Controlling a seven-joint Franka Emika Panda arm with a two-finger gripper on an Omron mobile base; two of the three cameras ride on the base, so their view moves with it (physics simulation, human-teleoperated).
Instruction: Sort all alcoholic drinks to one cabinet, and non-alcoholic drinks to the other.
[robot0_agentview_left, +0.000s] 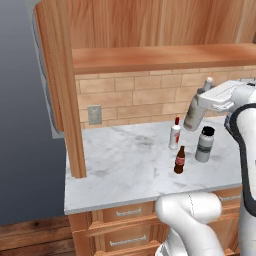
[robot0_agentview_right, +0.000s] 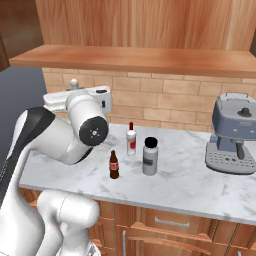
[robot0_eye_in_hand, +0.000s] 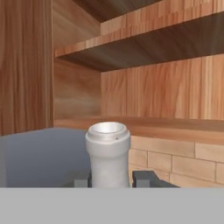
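My gripper (robot0_eye_in_hand: 112, 179) is shut on the neck of the silver-grey wine-shaped bottle (robot0_eye_in_hand: 108, 151), holding it tilted in the air above the counter (robot0_agentview_left: 125, 155). From the left base view the bottle (robot0_agentview_left: 194, 114) hangs under the hand, below the open upper cabinet (robot0_agentview_left: 160, 57). The hand view looks into that cabinet (robot0_eye_in_hand: 144, 83) and its inner shelf. On the counter stand the white bottle with a red cap (robot0_agentview_left: 174, 135) (robot0_agentview_right: 131, 140) and the small brown cola bottle (robot0_agentview_left: 179, 160) (robot0_agentview_right: 114, 165).
A short grey black-capped bottle (robot0_agentview_left: 204, 145) (robot0_agentview_right: 149, 156) stands next to the cola bottle. The open cabinet door (robot0_agentview_left: 62, 90) juts out at the counter's left end. A grey coffee machine (robot0_agentview_right: 235, 135) sits at the right. Drawers (robot0_agentview_left: 127, 227) run below the counter.
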